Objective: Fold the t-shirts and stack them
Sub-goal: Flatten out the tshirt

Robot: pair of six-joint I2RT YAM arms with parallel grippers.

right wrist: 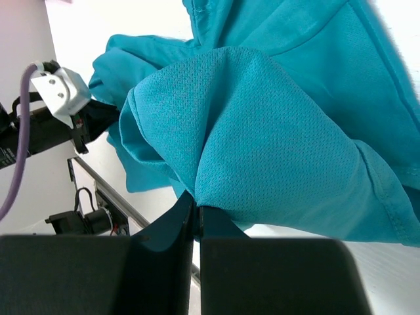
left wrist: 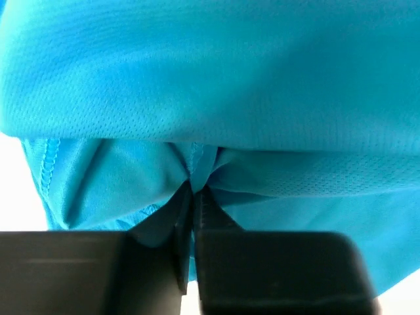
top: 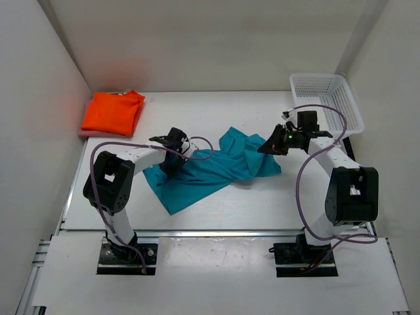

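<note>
From above, the teal-blue t-shirt (top: 210, 169) is lying rumpled in the middle of the table (top: 216, 111), and the two arms are reaching in from either side of it, which looks like a two-point hold for lifting and spreading the cloth before folding. The left pincer (top: 170, 152) is biting its left edge and the right pincer (top: 271, 146) is gripping its right edge. The orange t-shirt (top: 113, 111) is sitting folded in the far left corner on top of the rose-pink t-shirt (top: 83, 133), well apart from the work. The white basket (top: 349, 108) is standing just behind the right arm and might be crowding a backward pull. In the left wrist view, the fingers are squeezing nearly together on a bunched pleat of teal fabric. In the right wrist view, that pincer is clamping tight on a raised fold, with the shirt draping away towards the other arm.
</note>
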